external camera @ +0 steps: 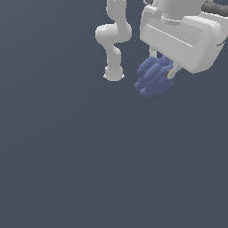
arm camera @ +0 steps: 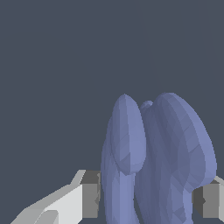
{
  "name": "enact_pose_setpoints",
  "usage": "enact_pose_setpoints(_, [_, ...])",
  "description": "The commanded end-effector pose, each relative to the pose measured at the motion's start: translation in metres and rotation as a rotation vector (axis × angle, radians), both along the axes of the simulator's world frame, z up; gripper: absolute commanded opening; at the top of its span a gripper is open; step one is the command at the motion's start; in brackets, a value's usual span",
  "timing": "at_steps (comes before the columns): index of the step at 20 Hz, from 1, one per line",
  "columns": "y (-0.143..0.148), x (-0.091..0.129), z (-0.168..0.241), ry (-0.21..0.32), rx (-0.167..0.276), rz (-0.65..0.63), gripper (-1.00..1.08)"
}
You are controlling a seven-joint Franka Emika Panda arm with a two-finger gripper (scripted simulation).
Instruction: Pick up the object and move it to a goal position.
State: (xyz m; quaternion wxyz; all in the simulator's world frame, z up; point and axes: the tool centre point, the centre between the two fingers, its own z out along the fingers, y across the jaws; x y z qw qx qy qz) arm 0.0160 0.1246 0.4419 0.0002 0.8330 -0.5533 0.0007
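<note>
The gripper (external camera: 163, 67) was clamped on the object (external camera: 152, 78), a lumpy blue-purple cluster of rounded lobes that hung from the white hand at about one o'clock from the exterior view's centre. In the wrist view the two fingers (arm camera: 90, 200) pressed against either flank of the object (arm camera: 153, 162), so the grasp looked made and the carrying step seemed to be in hand. The blob appeared to be clear of the floor (external camera: 89, 169), though the plain grey ground cast no clear shadow to confirm the height. No goal marker showed in either view, so where the load had to go could not be told; the next move would likely call for a steady travel with the fingers kept firm, since the lobed surface gave the pads only narrow, curved contact and might twist or slip. The arm's base (external camera: 113, 73) stood at about twelve o'clock, just beside the object in the picture but probably well behind it. The upper arm was cut off by the frame's edge, and the left-hand fingertip was largely hidden behind the lobes in the exterior view.
</note>
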Motion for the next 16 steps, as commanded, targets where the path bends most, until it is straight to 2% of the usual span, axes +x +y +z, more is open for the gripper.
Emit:
enact_pose_setpoints(1, [0.011, -0.003, 0.021, 0.001, 0.000, -0.001, -1.00])
enact_pose_setpoints(8, [0.033, -0.007, 0.060, 0.001, 0.000, 0.000, -1.00])
enact_pose_setpoints(16, [0.045, -0.008, 0.080, 0.001, 0.001, 0.001, -1.00])
